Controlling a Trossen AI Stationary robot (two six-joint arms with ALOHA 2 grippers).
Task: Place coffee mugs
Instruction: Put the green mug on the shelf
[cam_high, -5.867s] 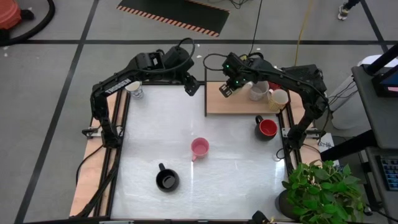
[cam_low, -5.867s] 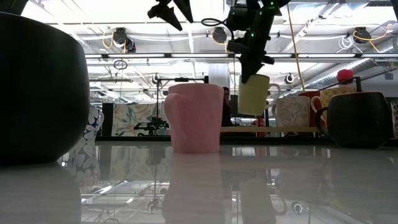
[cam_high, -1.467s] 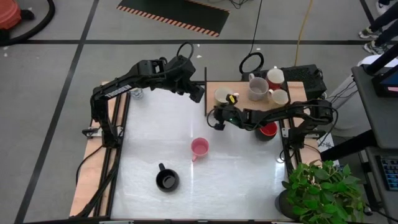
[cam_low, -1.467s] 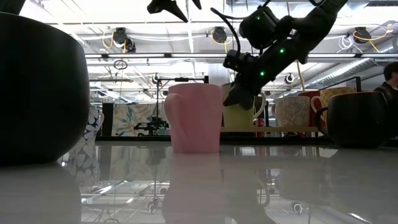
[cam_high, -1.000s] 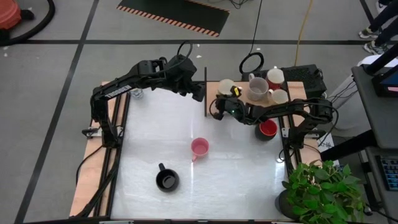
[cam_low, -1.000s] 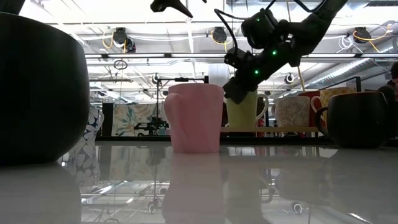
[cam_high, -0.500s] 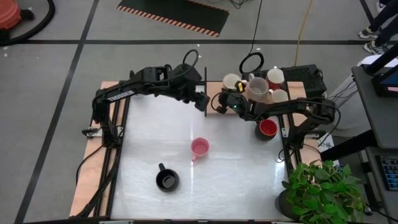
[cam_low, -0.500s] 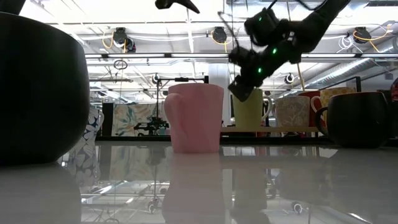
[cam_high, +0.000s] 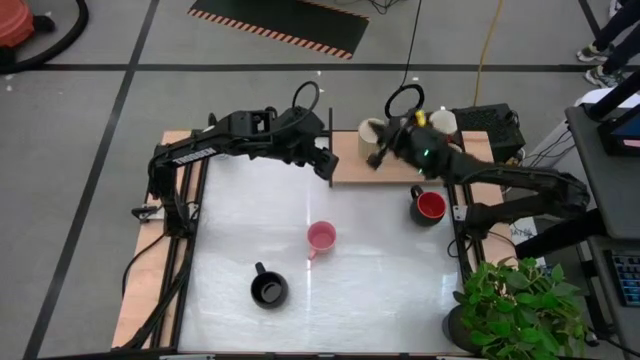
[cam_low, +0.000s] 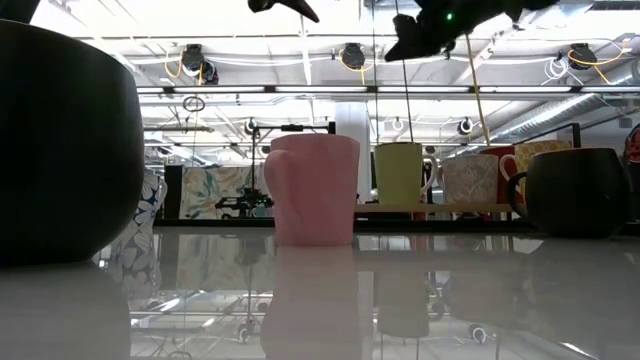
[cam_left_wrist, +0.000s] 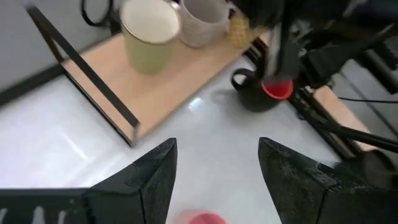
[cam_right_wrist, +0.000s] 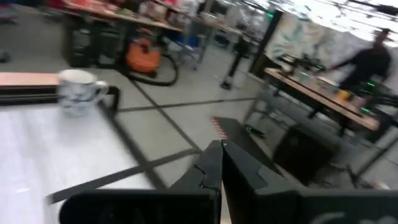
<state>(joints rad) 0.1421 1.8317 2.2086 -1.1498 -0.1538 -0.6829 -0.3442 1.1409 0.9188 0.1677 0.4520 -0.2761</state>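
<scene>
On the wooden shelf (cam_high: 345, 165) at the far right I see the cream mug (cam_high: 371, 132) standing upright, alone at its far left end — the right pincer (cam_high: 383, 156) hangs just beside it, fingers pressed together, empty. My left pincer (cam_high: 326, 163) hovers spread by the shelf's left edge. Pink mug (cam_high: 321, 237), black mug (cam_high: 269, 290) and red mug (cam_high: 430, 206) sit on the white surface (cam_high: 240, 220).

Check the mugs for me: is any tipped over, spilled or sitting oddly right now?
Nothing stands out. The cream mug stands upright on the wooden shelf, beside the other shelf mugs. The pink mug, black mug and red-lined mug sit upright on the white table. No spill shows.
</scene>
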